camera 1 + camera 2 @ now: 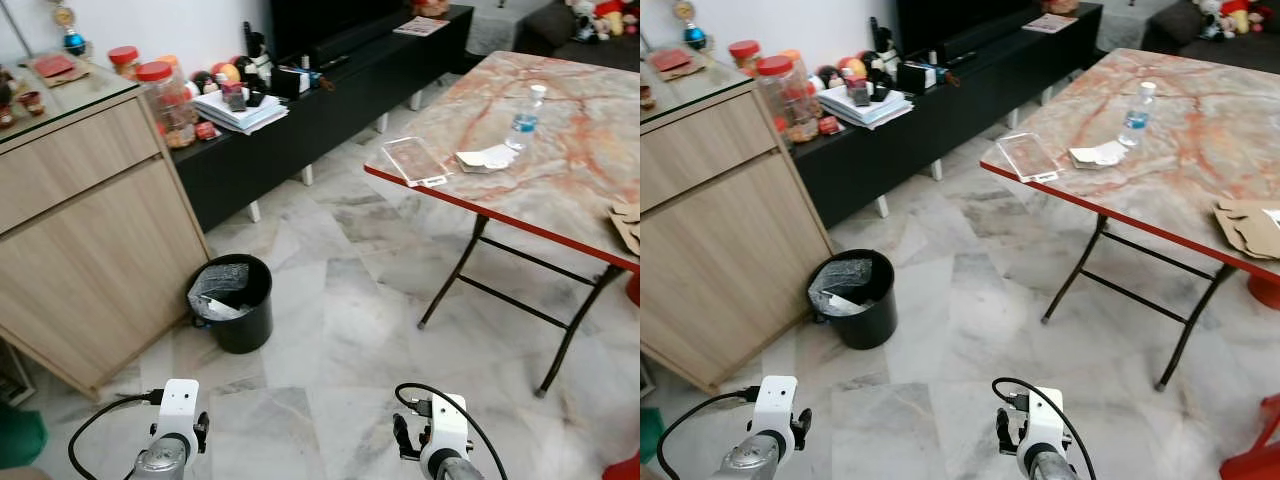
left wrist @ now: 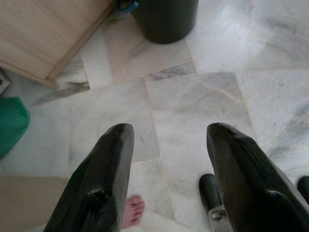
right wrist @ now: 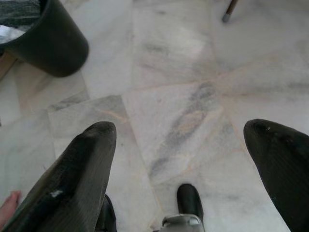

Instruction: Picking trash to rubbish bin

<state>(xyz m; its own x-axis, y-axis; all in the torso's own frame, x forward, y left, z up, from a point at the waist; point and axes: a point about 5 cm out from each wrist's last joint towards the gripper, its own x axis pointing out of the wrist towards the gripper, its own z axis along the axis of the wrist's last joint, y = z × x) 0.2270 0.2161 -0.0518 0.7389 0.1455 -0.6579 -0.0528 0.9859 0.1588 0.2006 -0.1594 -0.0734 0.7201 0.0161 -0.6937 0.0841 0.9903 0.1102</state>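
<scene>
**Both claws empty, trash waiting on the tabletop**

We stand on the marble floor [image 1: 340,300] with both arms low. Our left claw [image 2: 166,159] is spread wide and holds nothing; our right claw [image 3: 181,159] is open wider and also empty. The rubbish bin [image 1: 235,300], with plastic wrap in it, stands beside the wooden cabinet [image 1: 90,250]. On the tabletop [image 1: 560,170] lie a clear plastic packet [image 1: 415,160], crumpled paper [image 1: 485,158] and a water bottle [image 1: 524,118]. We judge the packet may slide off the edge if we push it, and the bottle may tip over. A bare foot [image 2: 133,210] is near our left claw, so swinging the arm may hit it.
</scene>
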